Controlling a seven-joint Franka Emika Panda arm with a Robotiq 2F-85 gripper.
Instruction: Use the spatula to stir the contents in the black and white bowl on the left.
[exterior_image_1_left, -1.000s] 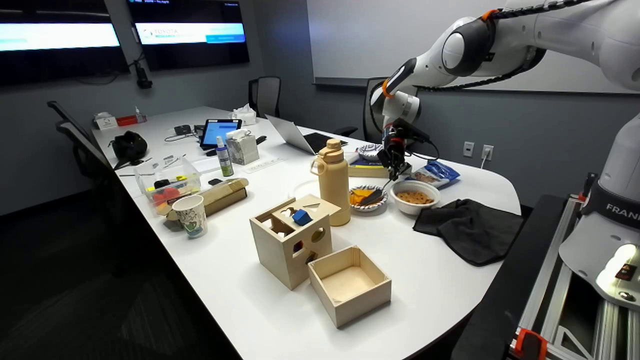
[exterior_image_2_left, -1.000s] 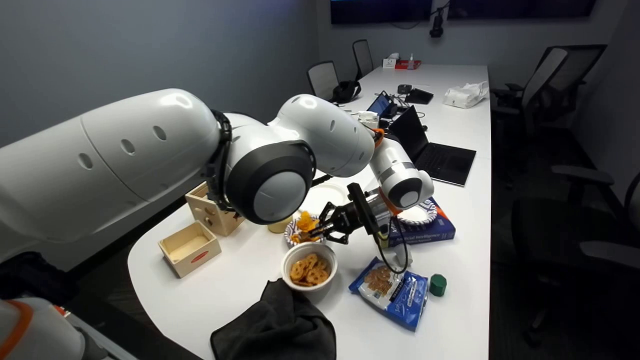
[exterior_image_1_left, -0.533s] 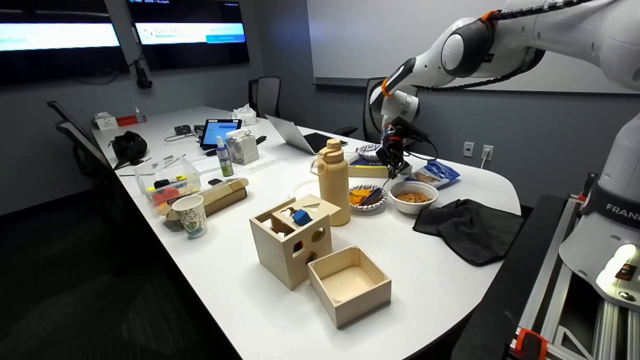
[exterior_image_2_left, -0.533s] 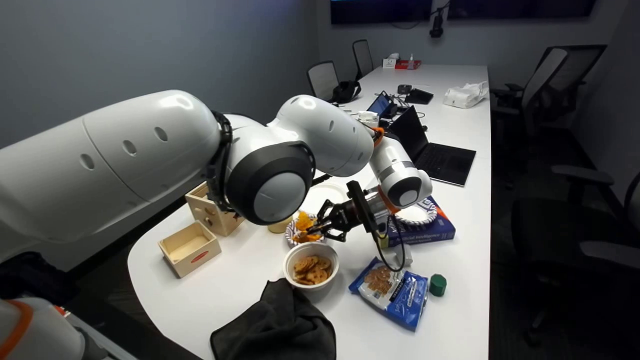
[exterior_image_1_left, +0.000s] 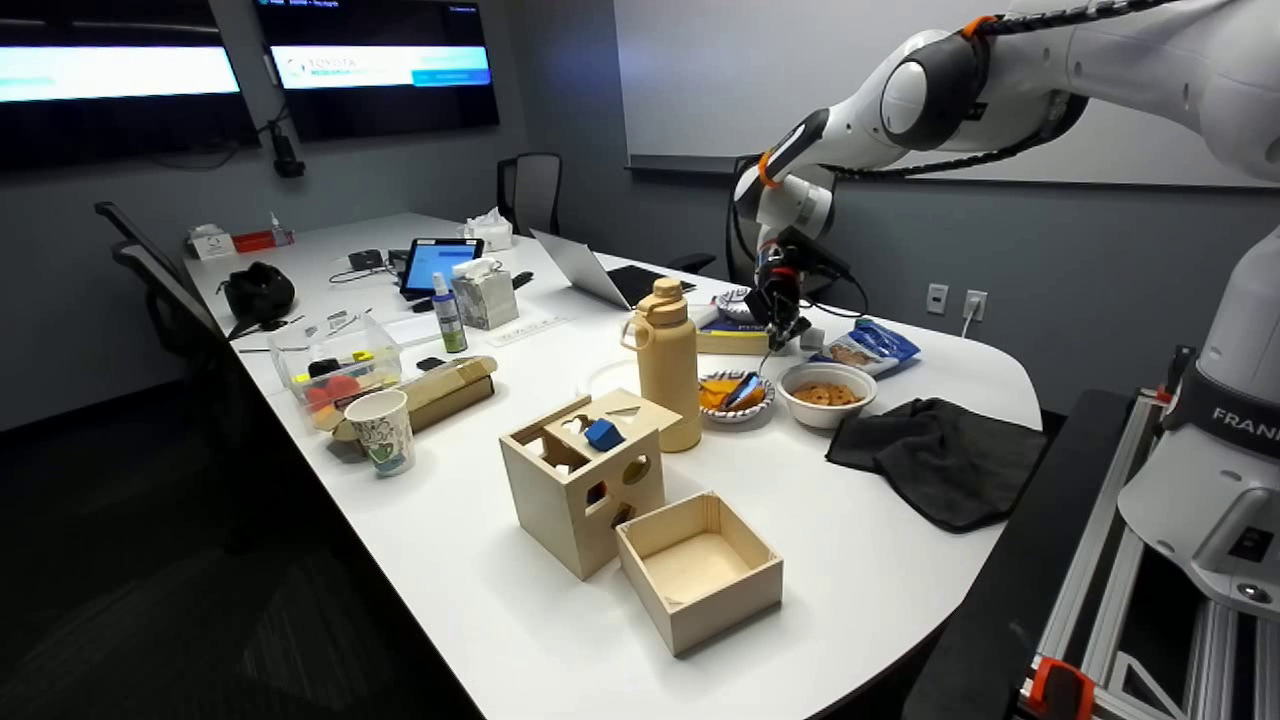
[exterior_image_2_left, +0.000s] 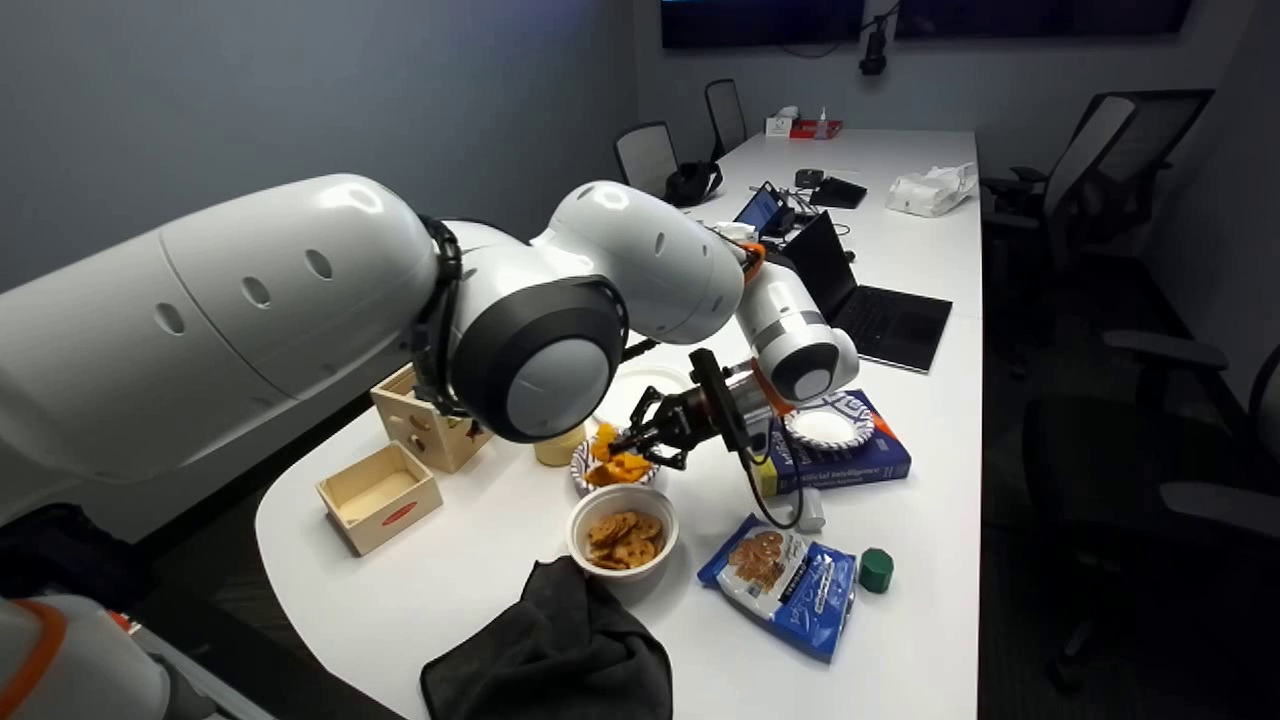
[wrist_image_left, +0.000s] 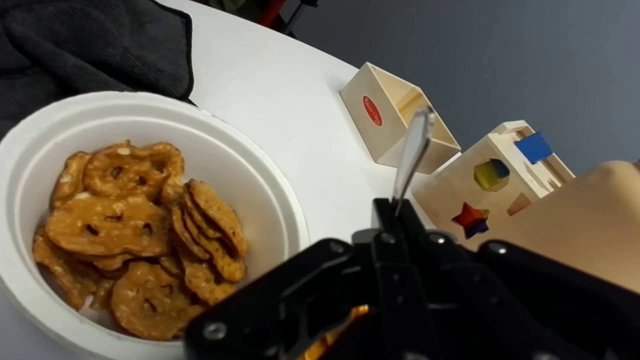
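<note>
1. Because both fingers press in on a slim metal handle (wrist_image_left: 413, 150), the hand (wrist_image_left: 396, 207) pinches the spatula (exterior_image_1_left: 743, 391), with some of that metal jutting past the fingertips in the wrist view.
2. Lower down, the spatula's dark blade slants inside the rim of the black and white bowl (exterior_image_1_left: 736, 416), at the contents (exterior_image_2_left: 625, 467), a heap of yellow-orange pieces. It shows small, so whether it is sunk among them or just above I can't make out.
3. That bowl stands on the bench (exterior_image_1_left: 860, 580) between the tan bottle (exterior_image_1_left: 670, 370) and the white bowl (wrist_image_left: 262, 210) of brown, pretzel-like crisps (wrist_image_left: 110, 225), near both.
4. With the tool gripped and over the proper bowl, I take the current step to be the stirring itself; how much mixing is done, the lie of the pieces doesn't say.
5. Next, I'd ask for a low, gentle sweep of the blade round the bowl's inner wall, turning the pieces rather than shoving them over the rim. The bowl looks light and could slide or tip, and so thin a handle may twist in the pinch. A wide swing might also knock the white bowl, so small circles suit better.
</note>
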